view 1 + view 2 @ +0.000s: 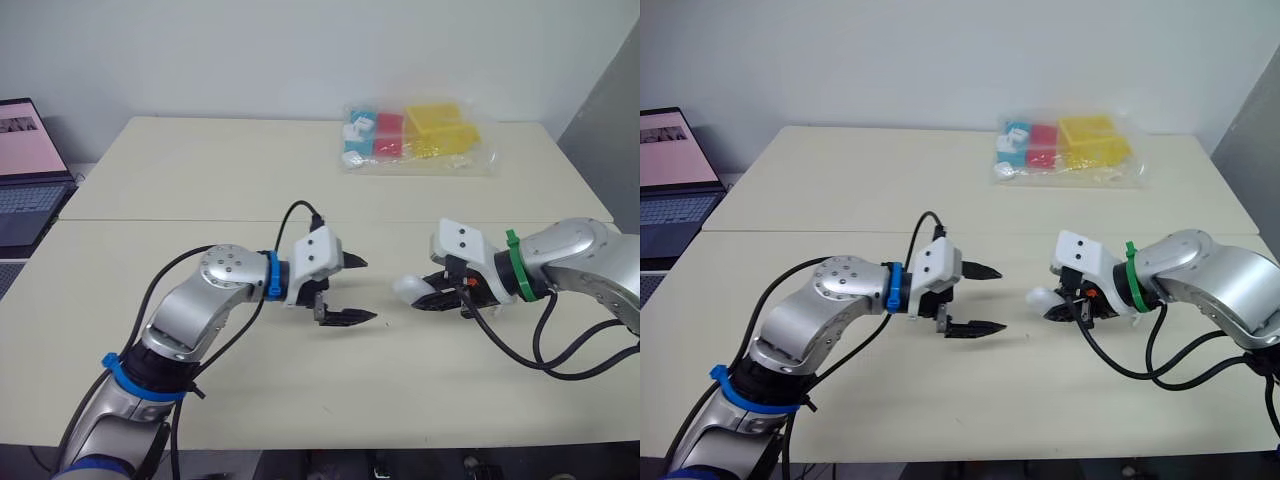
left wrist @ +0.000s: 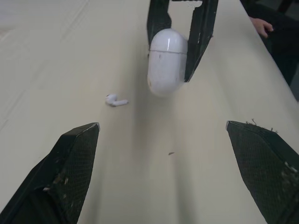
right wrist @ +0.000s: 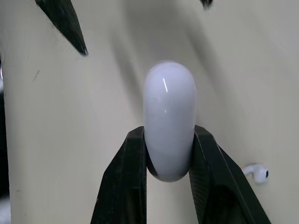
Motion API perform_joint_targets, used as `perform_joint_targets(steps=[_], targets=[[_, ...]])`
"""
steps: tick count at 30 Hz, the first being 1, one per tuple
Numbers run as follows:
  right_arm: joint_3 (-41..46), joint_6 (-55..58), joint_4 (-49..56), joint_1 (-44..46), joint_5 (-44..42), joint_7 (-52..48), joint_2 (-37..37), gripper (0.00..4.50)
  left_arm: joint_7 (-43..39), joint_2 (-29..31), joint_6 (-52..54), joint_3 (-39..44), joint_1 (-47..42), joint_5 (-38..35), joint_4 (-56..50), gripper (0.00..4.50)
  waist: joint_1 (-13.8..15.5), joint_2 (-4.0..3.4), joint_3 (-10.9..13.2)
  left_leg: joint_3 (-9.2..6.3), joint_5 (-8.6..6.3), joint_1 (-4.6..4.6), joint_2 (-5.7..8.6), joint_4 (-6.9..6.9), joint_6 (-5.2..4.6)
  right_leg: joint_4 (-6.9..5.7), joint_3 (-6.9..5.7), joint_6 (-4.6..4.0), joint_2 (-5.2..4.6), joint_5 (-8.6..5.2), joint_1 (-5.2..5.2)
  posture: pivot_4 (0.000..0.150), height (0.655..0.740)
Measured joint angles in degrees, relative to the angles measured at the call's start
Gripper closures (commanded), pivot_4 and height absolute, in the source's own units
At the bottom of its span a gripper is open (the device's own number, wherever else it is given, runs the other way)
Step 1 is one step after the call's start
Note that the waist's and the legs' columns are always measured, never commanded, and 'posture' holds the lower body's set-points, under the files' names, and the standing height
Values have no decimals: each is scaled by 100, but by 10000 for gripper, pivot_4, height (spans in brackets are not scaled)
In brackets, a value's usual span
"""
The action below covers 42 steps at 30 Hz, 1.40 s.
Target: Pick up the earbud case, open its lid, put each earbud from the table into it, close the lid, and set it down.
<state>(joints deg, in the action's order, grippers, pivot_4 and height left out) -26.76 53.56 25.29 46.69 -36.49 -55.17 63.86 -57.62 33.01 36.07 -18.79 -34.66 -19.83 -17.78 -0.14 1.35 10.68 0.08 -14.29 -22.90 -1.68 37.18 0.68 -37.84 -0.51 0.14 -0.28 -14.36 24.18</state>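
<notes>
Pale desk, two tops butted together, with the seam running across at mid-depth. Open laptop off the desk's left edge, screen lit. At the far side, right of centre, a clear plastic bag lies flat and holds blue, red and yellow boxes. Both arms reach in over the near half of the desk and face each other across a short gap. Left gripper sits near the centre of the desk with its jaws spread wide and nothing between them, tips pointing toward the right gripper. Right gripper is to the right of centre, jaws clamped on the earbud case. The black fingers pinch the two flat sides of the case's lower half, and its rounded end sticks out past the tips toward the left gripper. The case is white and glossy, lid seam closed. Cannot tell whether it touches the desk or hangs just above it. One white earbud lies on its side on the bare desk near the case, apart from both grippers.
</notes>
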Motion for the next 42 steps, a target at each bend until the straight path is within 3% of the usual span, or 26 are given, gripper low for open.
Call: perform_joint_targets(steps=[16, 36, 39, 42], targets=[[-218, -757, -188, 116, 1894, -978, -551, 37134, 335, -466, 996, -274, -491, 31, 98, 0, -4, 0, 0, -3, 0, 2, 1, 20, 0, -21, 2, -1, 3, 0, 0, 1500, 7400], [-207, -636, -136, 228, 2294, -1427, -818, 37134, 446, -614, 991, -380, -662, 197, 173, 0, 0, 0, 0, -4, 0, -5, 0, 74, 0, -35, 8, 9, 1, 9, -9, 1500, 7400], [-206, -635, -135, 227, 2332, -1462, -843, 37134, 422, -613, 985, -380, -661, 199, 187, 5515, 0, 0, 0, -4, 0, -4, 0, 75, 0, -37, 8, 9, 1, 9, -9, 1500, 7400], [-203, -636, -135, 227, 2372, -1470, -871, 37134, 381, -613, 985, -380, -661, 189, 190, 14507, 0, 0, 0, -4, 0, -4, 0, 75, 0, -37, 7, 9, 1, 9, -9, 1500, 7400]])
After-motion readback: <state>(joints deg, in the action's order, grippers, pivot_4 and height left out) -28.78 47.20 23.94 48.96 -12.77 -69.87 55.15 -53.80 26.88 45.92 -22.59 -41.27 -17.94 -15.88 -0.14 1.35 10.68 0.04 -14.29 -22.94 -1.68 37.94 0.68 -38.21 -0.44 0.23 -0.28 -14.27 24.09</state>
